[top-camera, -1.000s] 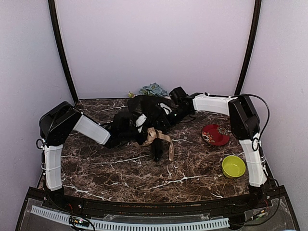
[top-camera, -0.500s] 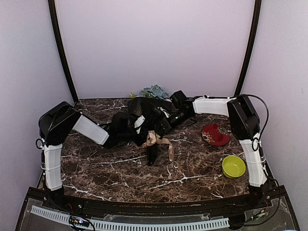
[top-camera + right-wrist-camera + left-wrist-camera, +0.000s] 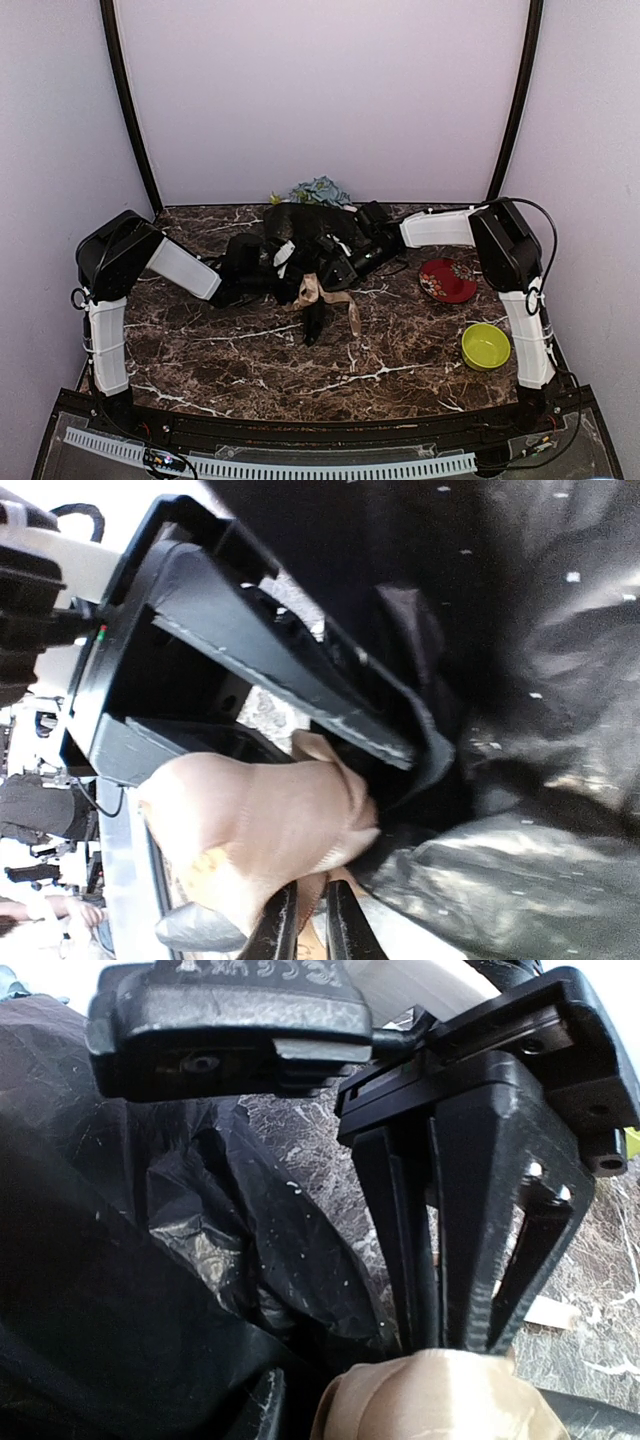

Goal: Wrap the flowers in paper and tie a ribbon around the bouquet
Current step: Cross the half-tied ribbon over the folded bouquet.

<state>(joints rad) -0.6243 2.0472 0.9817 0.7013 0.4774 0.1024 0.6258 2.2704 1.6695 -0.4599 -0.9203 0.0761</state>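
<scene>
Both arms stretch low toward the bouquet [image 3: 300, 218], elbows raised. The left claw [image 3: 278, 272], at the bouquet's left, has its jaws closed on the ribbon. The right claw [image 3: 305, 920], at its right, is open, with the ribbon [image 3: 318, 290] around a finger.

A red dish [image 3: 447, 281] lies on the dark marbled tabletop [image 3: 250, 360], patterned, as we can tell from above. A yellow-green bowl [image 3: 486, 345] sits nearer than the dish, slightly right. A pale wall [image 3: 320, 100] rises behind the dish.
</scene>
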